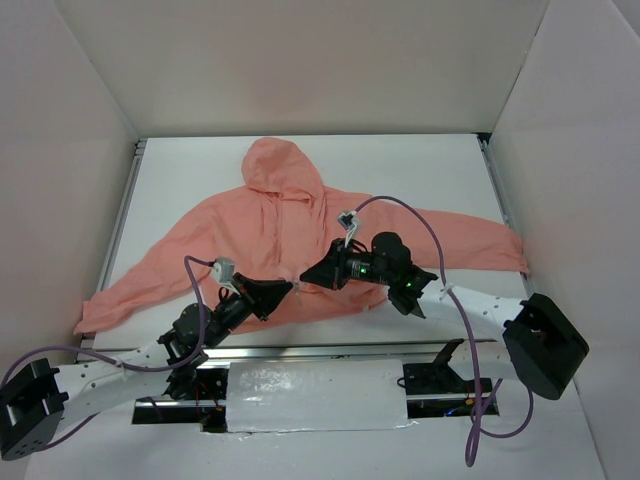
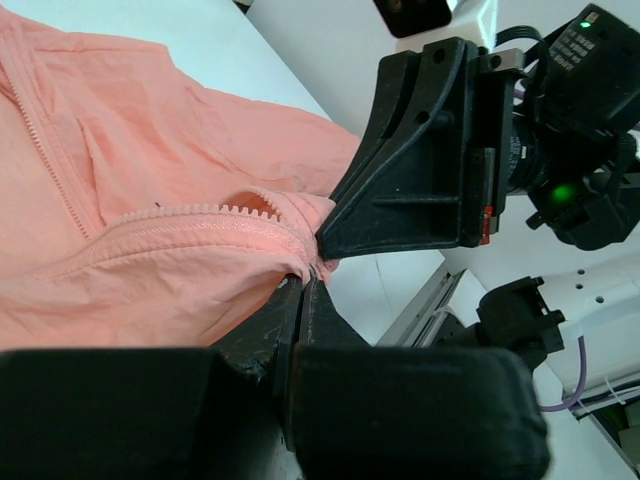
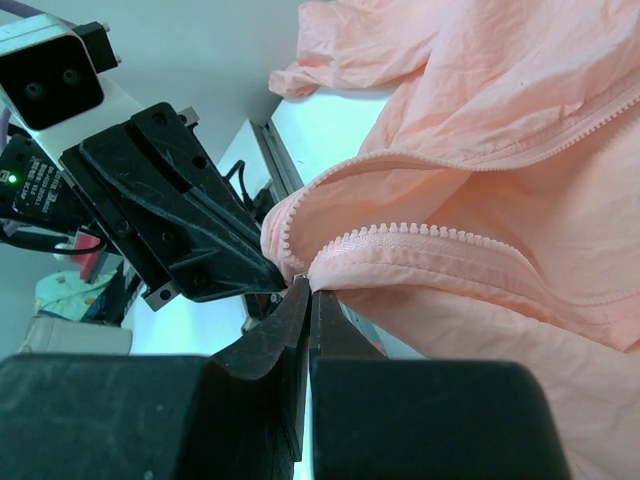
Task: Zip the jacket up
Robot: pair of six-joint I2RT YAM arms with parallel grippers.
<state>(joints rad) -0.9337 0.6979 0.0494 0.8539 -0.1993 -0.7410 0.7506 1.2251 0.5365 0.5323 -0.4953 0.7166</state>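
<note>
White table [image 1: 420, 170]: jacket [image 1: 290, 230] spread flat on it, hood far, hem toward the arm bases. Both arms meet at the jacket's near hem, centre front. There the left gripper [image 2: 303, 283] has jaws pressed together, pinching hem fabric by the zipper bottom. The right gripper [image 3: 306, 288] pinches the same spot from the other side. The zipper teeth [image 3: 420, 235] rows lie apart, unjoined, and no slider can be made out. Judged barely started, whole zip left.

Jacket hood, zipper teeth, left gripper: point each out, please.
jacket hood [image 1: 281, 166], top external, hood's middle.
zipper teeth [image 3: 420, 231], right wrist, lower tooth row.
left gripper [image 2: 304, 283], left wrist, between its fingertips.
</note>
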